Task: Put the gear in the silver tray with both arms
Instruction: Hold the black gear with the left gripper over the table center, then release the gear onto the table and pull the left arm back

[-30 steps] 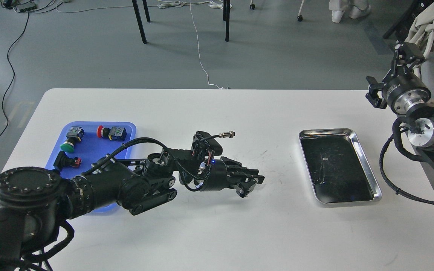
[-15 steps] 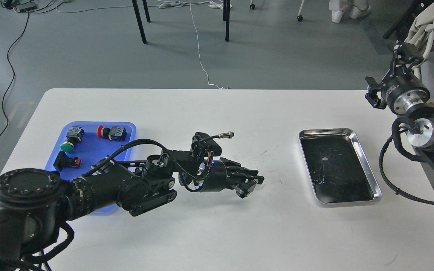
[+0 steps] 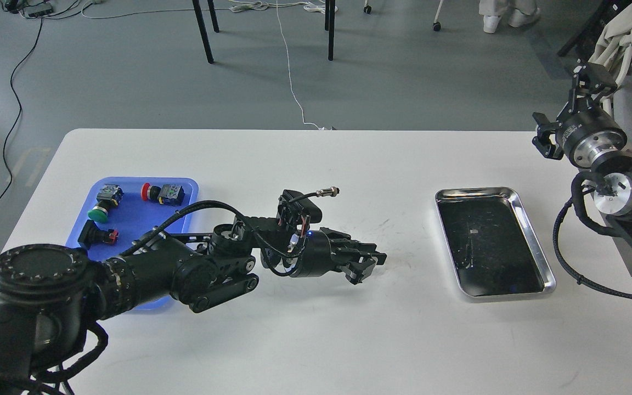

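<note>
The silver tray (image 3: 535, 249) lies on the right part of the white table (image 3: 316, 164), and its dark bottom holds nothing. My left gripper (image 3: 368, 264) reaches low over the middle of the table, well left of the tray. Its dark fingers sit close together, and I cannot tell whether they hold anything. My right gripper (image 3: 591, 79) is raised off the table's right edge, behind and to the right of the tray. It is seen small and dark, but its jaws are wide open and empty.
A blue plastic tray (image 3: 129, 216) at the left holds a green push button (image 3: 98, 213), a red push button (image 3: 148, 192) and a black part with red (image 3: 96, 236). My left arm covers its near side. Chair legs and cables are on the floor beyond the table.
My left gripper has shifted slightly to the right and a little up over the table. The right arm has barely moved.
</note>
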